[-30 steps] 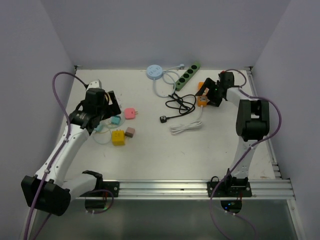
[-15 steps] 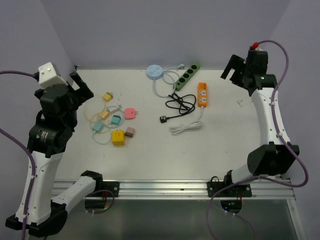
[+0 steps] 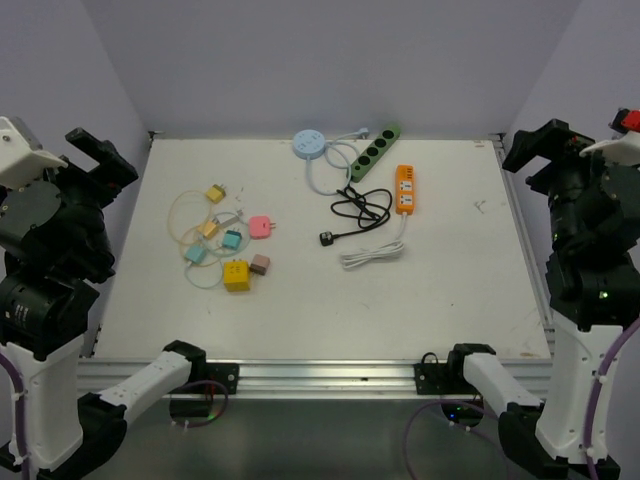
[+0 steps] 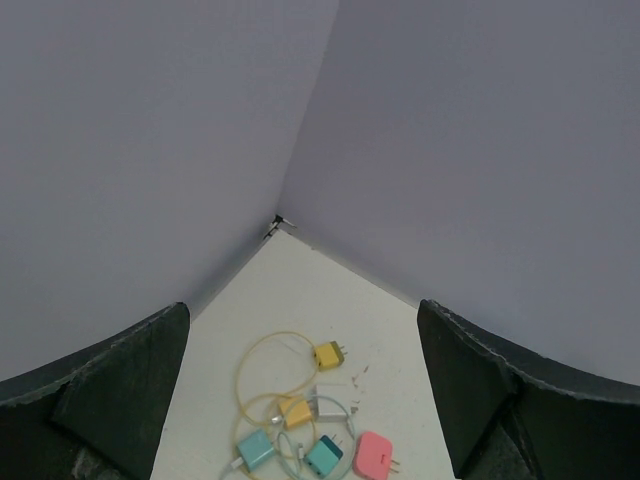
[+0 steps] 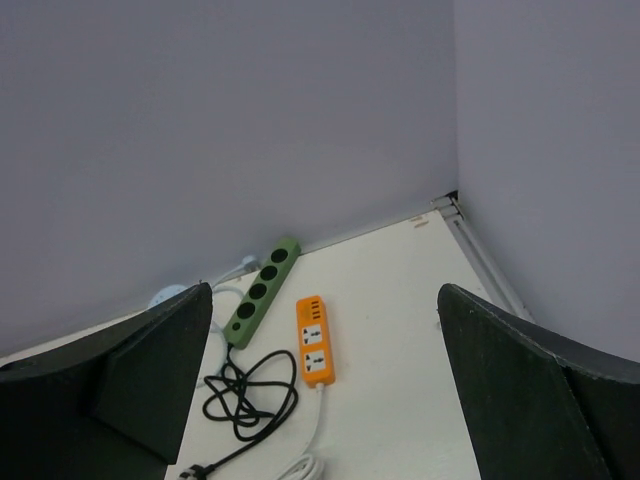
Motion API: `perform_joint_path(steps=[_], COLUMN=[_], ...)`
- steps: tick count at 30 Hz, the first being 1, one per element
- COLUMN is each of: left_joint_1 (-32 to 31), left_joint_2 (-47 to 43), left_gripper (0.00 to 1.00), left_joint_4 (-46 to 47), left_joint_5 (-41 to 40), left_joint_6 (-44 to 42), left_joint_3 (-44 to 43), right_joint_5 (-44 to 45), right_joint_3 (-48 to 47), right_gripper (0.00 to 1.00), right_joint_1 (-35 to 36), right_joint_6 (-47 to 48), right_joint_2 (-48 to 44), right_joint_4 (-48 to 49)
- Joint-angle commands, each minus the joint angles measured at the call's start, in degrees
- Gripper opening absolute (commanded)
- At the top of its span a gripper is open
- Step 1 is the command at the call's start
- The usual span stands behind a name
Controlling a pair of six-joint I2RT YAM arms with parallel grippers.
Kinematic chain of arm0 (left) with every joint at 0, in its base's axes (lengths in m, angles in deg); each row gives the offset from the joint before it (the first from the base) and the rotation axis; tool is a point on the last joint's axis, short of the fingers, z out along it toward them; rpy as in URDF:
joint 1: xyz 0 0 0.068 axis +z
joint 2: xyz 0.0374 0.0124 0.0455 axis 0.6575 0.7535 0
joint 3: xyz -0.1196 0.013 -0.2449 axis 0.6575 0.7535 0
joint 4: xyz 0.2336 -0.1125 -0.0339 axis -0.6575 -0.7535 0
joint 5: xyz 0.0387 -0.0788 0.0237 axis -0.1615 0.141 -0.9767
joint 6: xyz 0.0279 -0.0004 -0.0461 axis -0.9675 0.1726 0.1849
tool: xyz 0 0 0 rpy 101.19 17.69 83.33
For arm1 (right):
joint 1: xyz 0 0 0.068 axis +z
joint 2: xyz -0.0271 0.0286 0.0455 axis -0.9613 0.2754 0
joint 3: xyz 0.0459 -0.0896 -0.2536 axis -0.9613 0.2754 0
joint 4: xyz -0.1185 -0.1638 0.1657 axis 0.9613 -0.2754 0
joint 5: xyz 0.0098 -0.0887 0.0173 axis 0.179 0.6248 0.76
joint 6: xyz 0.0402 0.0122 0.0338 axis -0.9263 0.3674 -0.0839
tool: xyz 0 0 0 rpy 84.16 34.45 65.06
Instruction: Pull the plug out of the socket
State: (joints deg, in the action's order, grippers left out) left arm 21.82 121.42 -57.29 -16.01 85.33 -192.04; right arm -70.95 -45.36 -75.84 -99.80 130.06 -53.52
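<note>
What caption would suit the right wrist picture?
Open claw high above orange socket strip, green strip and loose black cable.

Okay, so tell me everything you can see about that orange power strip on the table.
The orange power strip is a short, plastic-looking bar lying flat on the white table, right of centre toward the back, long axis running front to back. Two pale socket faces show on top, both with nothing plugged in. A white cord leaves its near end and lies bundled.
</note>
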Motion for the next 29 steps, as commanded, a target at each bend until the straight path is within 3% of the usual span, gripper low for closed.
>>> perform_joint_path(steps=[1, 8, 29], left_joint_1=[-2.1, -5.3, -5.6], left_joint_2=[0.4, 1.0, 0.5], left_gripper=[1.00, 1.00, 1.00], left_joint_4=[-0.1, 0.8, 3.8], left_joint_5=[-5.9, -9.7, -10.5], left_joint_6=[-3.2, -4.7, -6.1], left_joint_3=[-1.9, -3.8, 0.0], right_joint_5=[2.5, 0.5, -2.8], right_joint_3=[2.3, 3.9, 3.9], right_gripper=[0.99, 0.99, 0.99], right_joint_1=[0.2, 0.2, 0.2], right_joint_6=[3.2, 2.6, 2.2], right_joint_2=[-1.7, -2.6, -0.7], right_joint_4=[2.0, 3.6, 5.5])
